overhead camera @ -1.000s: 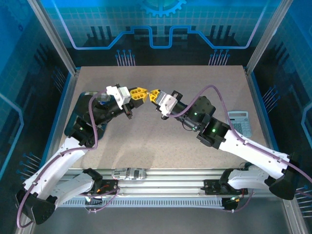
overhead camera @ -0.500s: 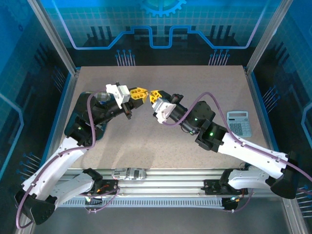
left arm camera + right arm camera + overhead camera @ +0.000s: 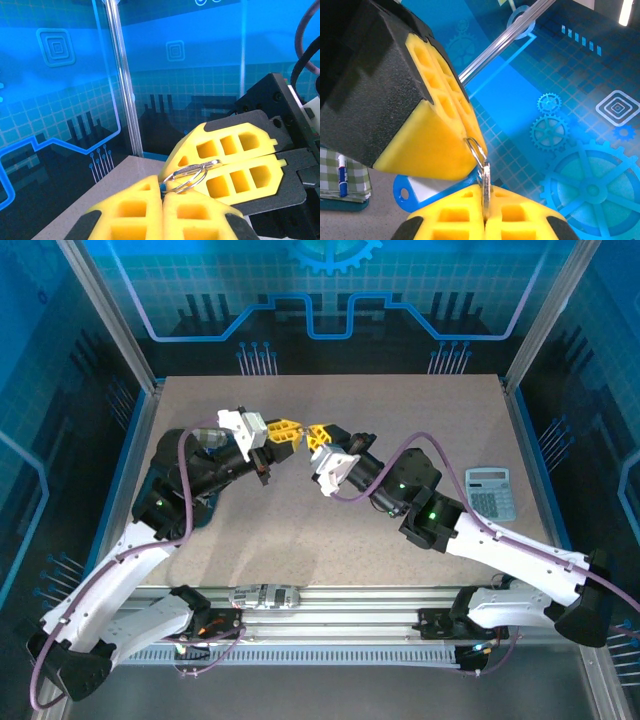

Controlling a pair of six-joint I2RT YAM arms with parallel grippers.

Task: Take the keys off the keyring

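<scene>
From above, the left gripper and right gripper meet tip to tip over the table. The keyring between them is too small to make out there. A calculator lies well to the right of that meeting point, its key markings too small to read.

The left wrist camera shows the keyring as a thin silver double loop. One end is clamped in the seam of the left gripper's closed yellow pads. The other end is clamped in the seam of the right gripper's closed pads.

The right wrist view shows the ring edge-on. Just below and left of the keyring hangs the key, with a blue head and a white inset on which I cannot make out any writing. Further left of the keyring, a pen lies on a green checked cloth.
</scene>
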